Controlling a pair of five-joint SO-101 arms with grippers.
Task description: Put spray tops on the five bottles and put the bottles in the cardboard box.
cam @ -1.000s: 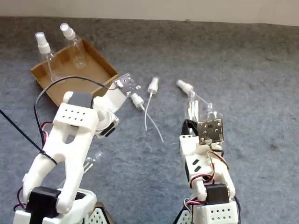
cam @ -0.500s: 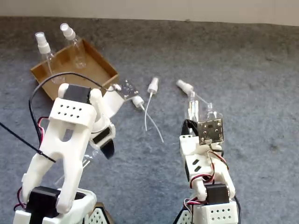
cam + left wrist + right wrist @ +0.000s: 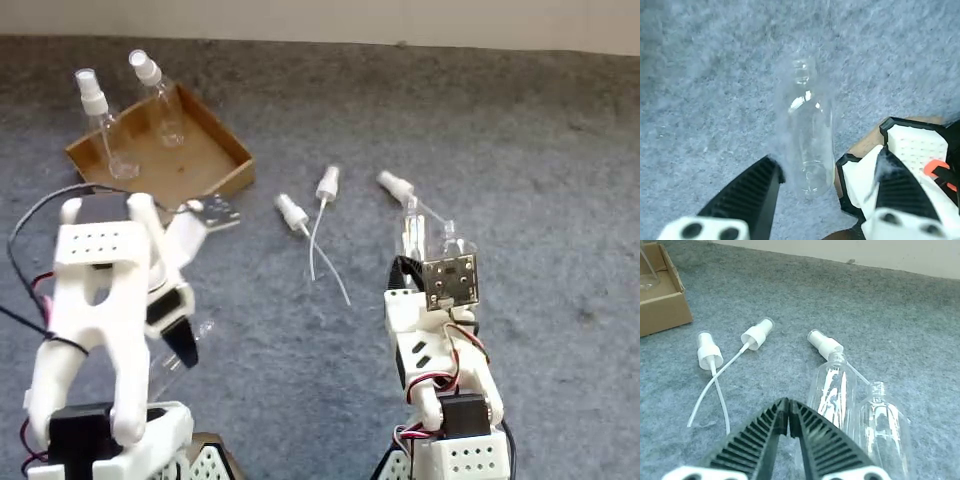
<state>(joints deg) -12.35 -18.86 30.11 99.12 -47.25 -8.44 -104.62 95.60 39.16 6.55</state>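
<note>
Left claw (image 3: 807, 169) spread astride capless bottle (image 3: 807, 120) lying on grey tabletop (image 3: 700, 75); right claw (image 3: 789, 415) pressed together.

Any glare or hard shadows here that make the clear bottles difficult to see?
High view: even light, soft shadows, no glare on the cardboard box. Left wrist view: a white highlight on the lying bottle, its outline faint against the grey carpet. Right wrist view: streaky reflections on one uncapped bottle and its neighbour; no hard shadows.
</note>
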